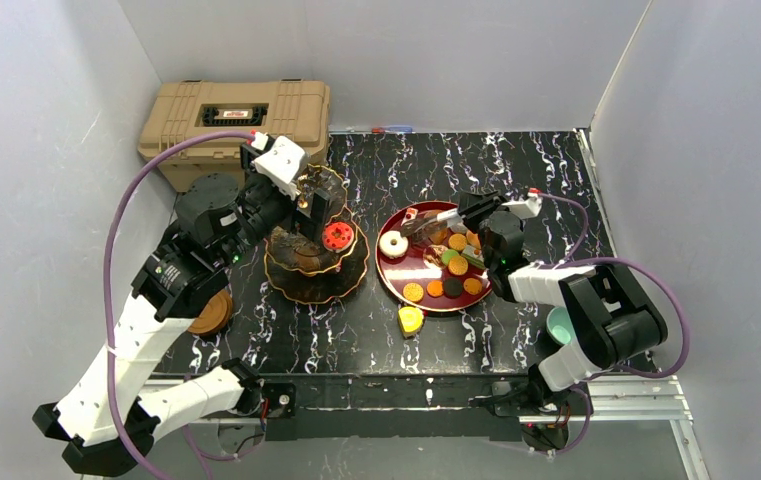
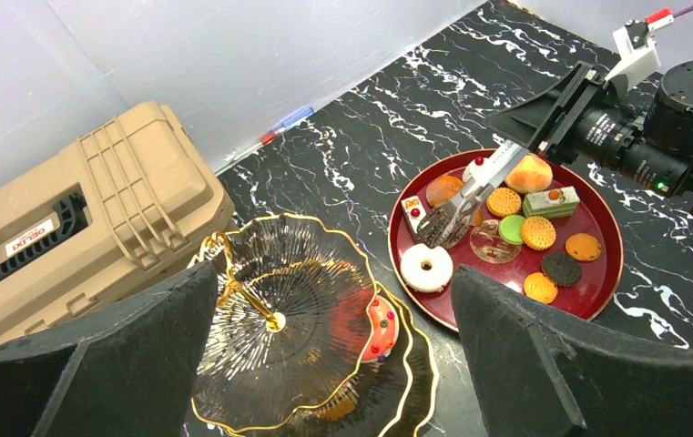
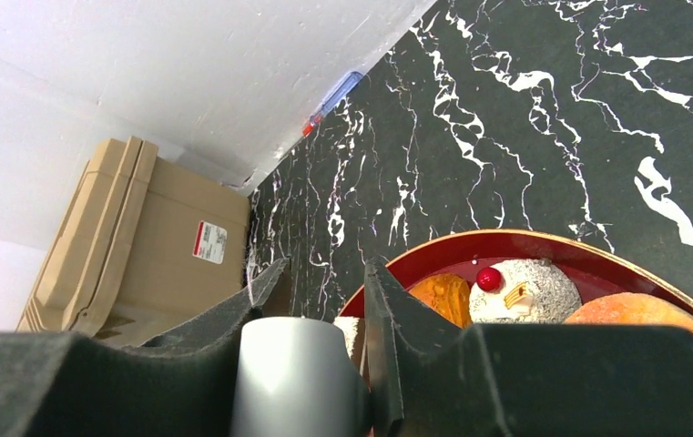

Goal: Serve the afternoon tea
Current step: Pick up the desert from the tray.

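Left gripper (image 2: 333, 278) hangs with jaws spread wide and empty over the three-tier stand (image 2: 315, 273). Right gripper (image 3: 324, 273) clamps silver tongs (image 2: 470, 196), their tips among sweets (image 2: 535, 232) on the red tray (image 2: 590, 282).

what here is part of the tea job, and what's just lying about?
Job: stand, tray, sweets, stray yellow sweet, tongs, teal cup, saucer.
Lying about: tan case, screwdriver at the back wall.
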Controlling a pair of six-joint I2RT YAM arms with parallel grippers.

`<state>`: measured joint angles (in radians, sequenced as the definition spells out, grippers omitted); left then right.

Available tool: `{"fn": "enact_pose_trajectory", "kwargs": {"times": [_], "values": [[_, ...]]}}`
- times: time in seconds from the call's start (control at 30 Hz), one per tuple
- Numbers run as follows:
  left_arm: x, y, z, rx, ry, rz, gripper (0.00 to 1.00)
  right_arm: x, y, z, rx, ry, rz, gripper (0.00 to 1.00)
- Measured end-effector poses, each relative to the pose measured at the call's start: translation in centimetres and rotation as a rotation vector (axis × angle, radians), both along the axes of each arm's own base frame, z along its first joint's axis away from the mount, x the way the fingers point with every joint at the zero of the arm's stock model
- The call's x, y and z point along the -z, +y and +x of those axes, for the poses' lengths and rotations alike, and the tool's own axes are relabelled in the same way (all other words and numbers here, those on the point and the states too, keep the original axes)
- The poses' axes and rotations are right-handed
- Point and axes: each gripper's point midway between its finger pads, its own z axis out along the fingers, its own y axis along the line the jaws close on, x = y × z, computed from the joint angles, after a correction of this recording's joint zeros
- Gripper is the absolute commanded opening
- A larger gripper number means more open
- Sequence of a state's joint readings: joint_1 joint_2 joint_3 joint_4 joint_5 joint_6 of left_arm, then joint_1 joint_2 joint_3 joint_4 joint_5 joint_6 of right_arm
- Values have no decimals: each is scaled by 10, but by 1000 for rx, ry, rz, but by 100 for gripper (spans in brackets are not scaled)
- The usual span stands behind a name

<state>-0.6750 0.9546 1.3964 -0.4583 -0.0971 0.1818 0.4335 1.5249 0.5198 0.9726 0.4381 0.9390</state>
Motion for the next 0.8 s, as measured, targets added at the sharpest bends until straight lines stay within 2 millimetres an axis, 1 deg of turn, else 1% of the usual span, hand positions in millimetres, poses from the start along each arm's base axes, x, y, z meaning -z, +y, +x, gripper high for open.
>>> {"fn": "enact_pose_trajectory", "kwargs": {"times": [0.27,0.47,0.57,0.7,0.8], "values": [[-1,0,0,0,-1,-2,98,0,6,-1,-24,-1,-29,44],[-1,1,-1,0,-2,-2,98,-14,22,6,-53,-32,-81,47],[-2,1,-1,0,-5,-4,98,-23,33,10,-65,-47,-120,42],[-3,2,-3,0,-9,-7,98,-34,50,15,-77,-63,-188,31],[-5,3,-4,0,-14,-11,98,-40,61,16,-76,-68,-251,25]]}}
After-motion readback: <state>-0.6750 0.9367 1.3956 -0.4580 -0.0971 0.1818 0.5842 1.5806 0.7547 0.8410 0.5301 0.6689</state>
